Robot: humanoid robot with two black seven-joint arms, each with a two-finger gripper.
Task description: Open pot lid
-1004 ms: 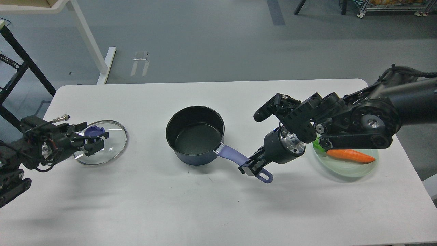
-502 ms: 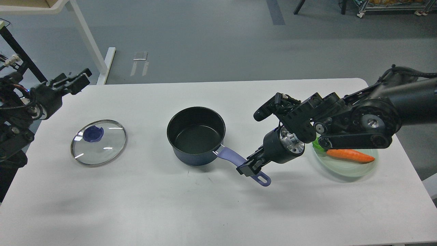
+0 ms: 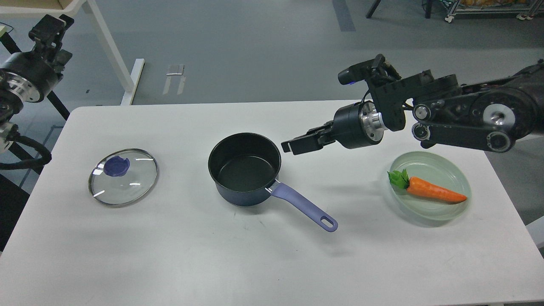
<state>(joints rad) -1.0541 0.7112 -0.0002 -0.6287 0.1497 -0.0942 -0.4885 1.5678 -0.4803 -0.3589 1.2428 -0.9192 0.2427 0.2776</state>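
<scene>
Right gripper (image 3: 293, 145): hangs above the table just right of the saucepan rim, holding nothing; whether its fingers are apart I cannot tell
Left gripper (image 3: 50, 24): raised beyond the table's far left corner, dark, state unclear
Glass lid (image 3: 123, 177): flat on the table, left of the saucepan, well apart
Saucepan (image 3: 244, 168): uncovered, purple handle (image 3: 304, 206) pointing front-right
Plate (image 3: 429, 212): right side, carrying a carrot (image 3: 433, 191)
Table (image 3: 238, 263): white

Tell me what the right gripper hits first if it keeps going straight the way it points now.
Probably the far rim of the black, open pot. The right gripper points left and slightly down, just right of that rim, holding nothing. One view leaves its height unclear, so it might pass above the pot instead.
</scene>
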